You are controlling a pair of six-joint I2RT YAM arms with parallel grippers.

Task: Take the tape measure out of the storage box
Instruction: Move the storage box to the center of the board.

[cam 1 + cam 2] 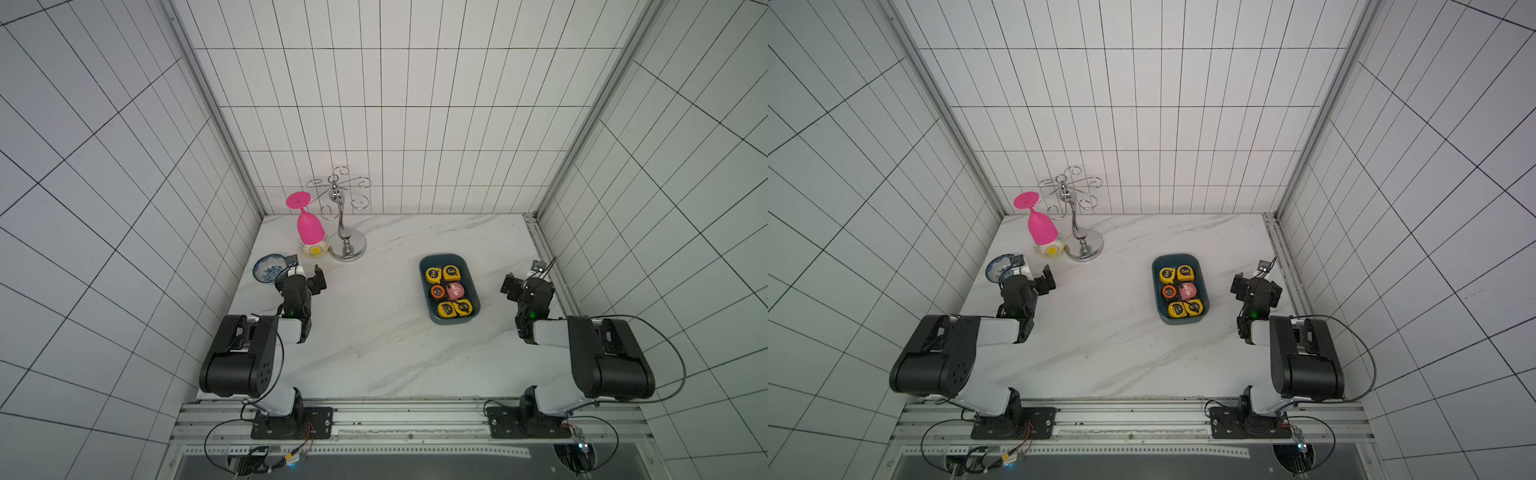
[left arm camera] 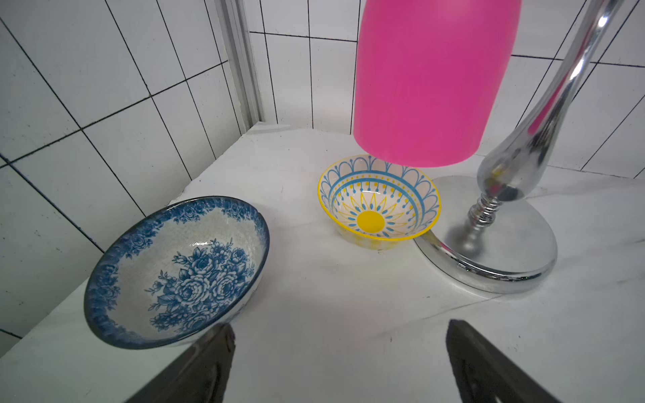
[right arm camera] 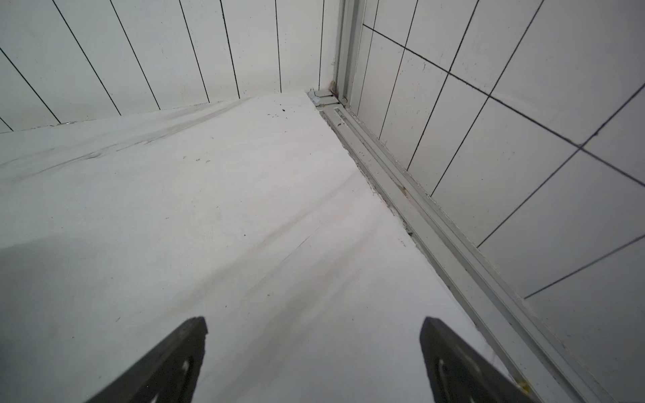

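Right arm (image 1: pixel 602 361), teal box (image 1: pixel 453 320), six tape measures (image 1: pixel 451 273)

The scene is lit brightly and evenly from above, and only soft, faint shadows are cast on the marble tabletop (image 1: pixel 374 353). Strong wide-angle distortion is seen in both top views, where the tile lines of the walls (image 1: pixel 104 187) are splayed towards the edges. In the left wrist view glare is thrown off the chrome stand (image 2: pixel 506 167), and the fingers (image 2: pixel 199 370) of the left gripper (image 2: pixel 338 324) are rendered dark and soft
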